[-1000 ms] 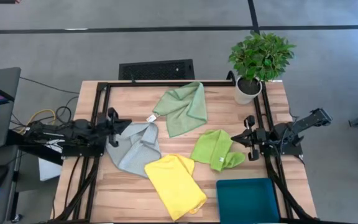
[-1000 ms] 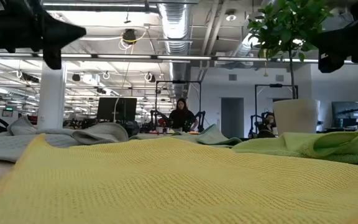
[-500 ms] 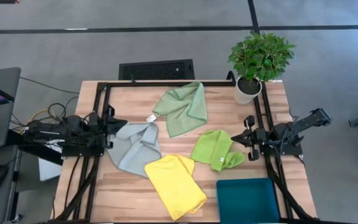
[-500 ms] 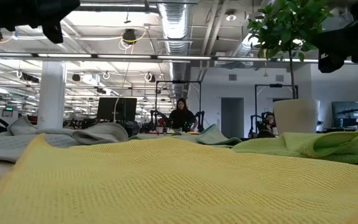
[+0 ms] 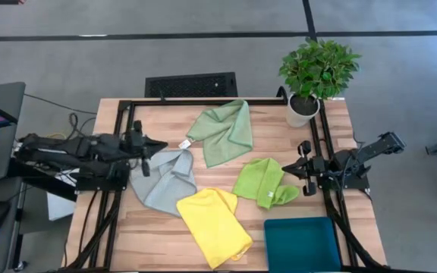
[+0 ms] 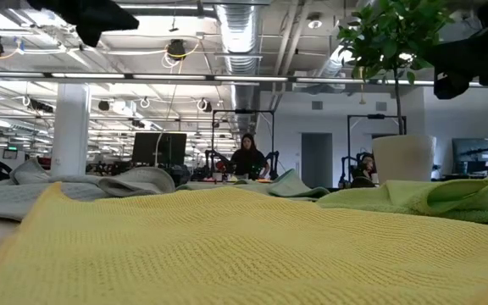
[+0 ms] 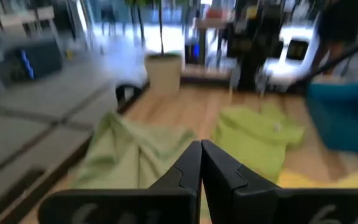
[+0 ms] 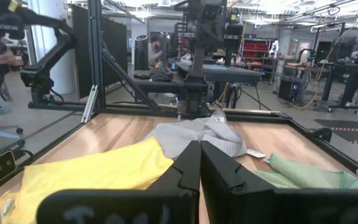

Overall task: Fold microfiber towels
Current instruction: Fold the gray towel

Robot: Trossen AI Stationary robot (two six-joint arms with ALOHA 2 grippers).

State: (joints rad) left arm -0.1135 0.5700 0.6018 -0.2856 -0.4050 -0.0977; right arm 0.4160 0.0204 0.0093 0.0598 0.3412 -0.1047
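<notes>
Ahead of the left gripper (image 5: pixel 144 156) in the high view, the crumpled light grey-blue microfiber towel (image 5: pixel 161 180) spreads just beside its closed, empty fingertips, long axis running toward the near table edge; beyond it the sage green microfiber towel (image 5: pixel 222 131) lies with its long axis slanting toward the potted plant (image 5: pixel 315 74); the bright yellow microfiber towel (image 5: pixel 212 224) lies slantwise near the front edge; the left arm reaches level from the table's left side. The right gripper (image 5: pixel 306 168), closed on nothing, sits just beside the bunched lime green microfiber towel (image 5: pixel 264 182), with the teal rectangular tray (image 5: pixel 302 244) nearer the front edge.

Low view: yellow weave fills the foreground.

Left wrist view: fingers (image 7: pixel 191 163) meet, sage and lime cloths ahead.

Right wrist view: fingers (image 8: pixel 189 163) together; yellow, grey-blue and sage cloths ahead.
</notes>
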